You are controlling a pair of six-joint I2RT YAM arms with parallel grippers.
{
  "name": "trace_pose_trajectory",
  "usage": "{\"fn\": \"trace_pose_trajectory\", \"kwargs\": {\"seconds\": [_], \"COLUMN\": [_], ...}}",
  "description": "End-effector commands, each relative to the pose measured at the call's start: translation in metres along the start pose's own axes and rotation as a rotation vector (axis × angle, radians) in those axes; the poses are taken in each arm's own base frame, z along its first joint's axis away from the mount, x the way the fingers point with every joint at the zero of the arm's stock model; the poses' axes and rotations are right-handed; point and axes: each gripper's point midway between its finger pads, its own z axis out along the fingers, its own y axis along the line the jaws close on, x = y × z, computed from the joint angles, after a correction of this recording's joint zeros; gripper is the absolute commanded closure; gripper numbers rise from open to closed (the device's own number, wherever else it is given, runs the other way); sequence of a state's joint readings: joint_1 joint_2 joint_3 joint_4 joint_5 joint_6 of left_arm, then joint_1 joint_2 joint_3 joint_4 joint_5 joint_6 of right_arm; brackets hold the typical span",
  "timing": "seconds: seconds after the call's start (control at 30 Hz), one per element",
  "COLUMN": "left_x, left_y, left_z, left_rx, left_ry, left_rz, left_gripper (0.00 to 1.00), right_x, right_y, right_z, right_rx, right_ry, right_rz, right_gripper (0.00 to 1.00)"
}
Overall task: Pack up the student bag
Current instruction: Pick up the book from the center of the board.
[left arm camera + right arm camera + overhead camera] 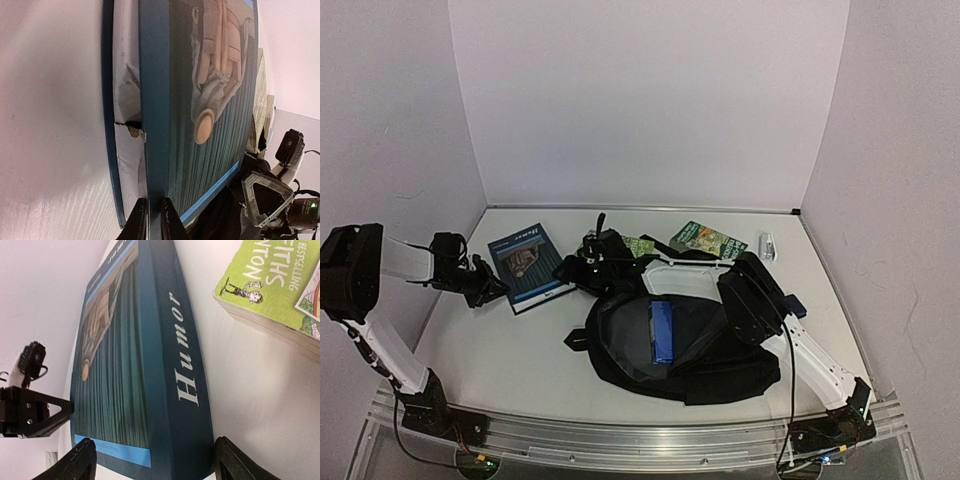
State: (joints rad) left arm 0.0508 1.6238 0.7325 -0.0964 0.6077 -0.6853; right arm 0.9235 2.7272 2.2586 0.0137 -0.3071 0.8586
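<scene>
Left gripper (153,216) of mine is pressed almost together, pinching the edge of the blue book (210,100). My right gripper (156,460) is spread wide, straddling that book's spine end. Just right of the book, the student bag (705,365) lies flat, soft and black, its mouth open on grey lining with a blue flat item (662,332) inside. Green books (708,240) sit behind it by the back wall. Open tabletop (490,350) lies between book and near edge.
</scene>
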Motion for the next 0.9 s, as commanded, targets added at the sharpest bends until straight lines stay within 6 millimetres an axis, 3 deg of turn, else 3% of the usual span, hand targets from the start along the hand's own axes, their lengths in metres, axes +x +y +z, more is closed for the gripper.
{"fn": "trace_pose_trajectory", "kwargs": {"seconds": [0.0,0.37,0.63,0.87], "left_x": [0.021,0.005,0.005,0.008], "left_y": [-0.01,-0.057,-0.062,-0.059], "left_z": [-0.009,-0.061,-0.072,-0.07], "left_rx": [0.061,0.197,0.234,0.25], "left_ry": [0.023,-0.159,-0.205,-0.199], "left_rz": [-0.055,-0.093,-0.126,-0.157], "left_gripper": [1.0,1.0,1.0,1.0], "right_x": [0.006,-0.026,-0.024,-0.001], "right_y": [0.053,0.059,0.085,0.096], "right_z": [-0.012,-0.058,-0.075,-0.069], "right_rx": [-0.162,-0.124,-0.249,-0.339], "right_ry": [0.01,-0.161,-0.168,-0.103], "right_rz": [0.045,0.151,0.27,0.46], "right_gripper": [0.19,0.06,0.05,0.07]}}
